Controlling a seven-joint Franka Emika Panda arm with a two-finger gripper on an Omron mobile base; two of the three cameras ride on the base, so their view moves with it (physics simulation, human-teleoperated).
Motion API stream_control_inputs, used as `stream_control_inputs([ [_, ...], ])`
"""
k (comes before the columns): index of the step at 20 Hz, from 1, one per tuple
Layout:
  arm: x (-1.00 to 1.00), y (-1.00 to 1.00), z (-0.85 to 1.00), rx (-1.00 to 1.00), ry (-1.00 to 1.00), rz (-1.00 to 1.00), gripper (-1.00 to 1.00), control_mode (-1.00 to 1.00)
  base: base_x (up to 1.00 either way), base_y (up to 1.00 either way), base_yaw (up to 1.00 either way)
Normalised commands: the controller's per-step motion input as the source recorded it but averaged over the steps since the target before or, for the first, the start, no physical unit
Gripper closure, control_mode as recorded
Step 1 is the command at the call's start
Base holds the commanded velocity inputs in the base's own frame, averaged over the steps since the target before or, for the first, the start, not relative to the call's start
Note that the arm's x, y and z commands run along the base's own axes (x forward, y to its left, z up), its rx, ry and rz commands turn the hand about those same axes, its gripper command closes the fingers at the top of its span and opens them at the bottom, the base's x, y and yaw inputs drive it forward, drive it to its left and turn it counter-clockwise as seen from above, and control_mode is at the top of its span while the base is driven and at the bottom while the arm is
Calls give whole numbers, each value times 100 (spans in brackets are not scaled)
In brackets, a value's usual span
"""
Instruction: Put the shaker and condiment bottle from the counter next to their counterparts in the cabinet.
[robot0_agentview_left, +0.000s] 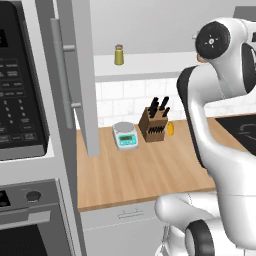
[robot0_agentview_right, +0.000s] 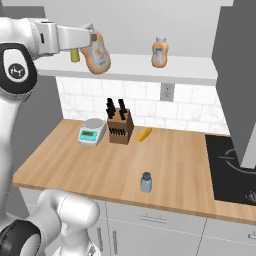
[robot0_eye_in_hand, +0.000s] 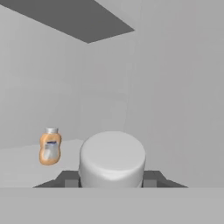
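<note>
The condiment bottle (robot0_agentview_right: 98, 54) is peach-orange with a pale label and a light grey cap (robot0_eye_in_hand: 112, 158), and it hangs tilted in front of the cabinet shelf (robot0_agentview_right: 140, 70), cap toward the gripper (robot0_agentview_right: 90, 39). The gripper is clamped on the bottle's cap end, a dark fingertip (robot0_eye_in_hand: 69, 178) showing on each side of the cap in the hand view. The arm reaches level from the left toward the shelf, its hand at shelf height. 2 orange bottles are in sight: the held one and its twin (robot0_agentview_right: 159, 52), upright on the shelf to the right. There are 2 shakers: an olive-yellow shaker (robot0_agentview_left: 119, 55) on the shelf's left part, and 1 blue-grey shaker (robot0_agentview_right: 146, 182) upright on the counter (robot0_agentview_right: 100, 165), well below the shelf.
</note>
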Motion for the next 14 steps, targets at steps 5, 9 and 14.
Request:
stream_control_inputs([
  [5, 3, 0, -61, -7, -8, 3, 100, -100, 0, 0, 0],
  [9, 14, -1, -13, -1, 0, 0, 100, -100, 0, 0, 0],
  [14, 42, -30, -3, 13, 0, 10, 100, -100, 0, 0, 0],
])
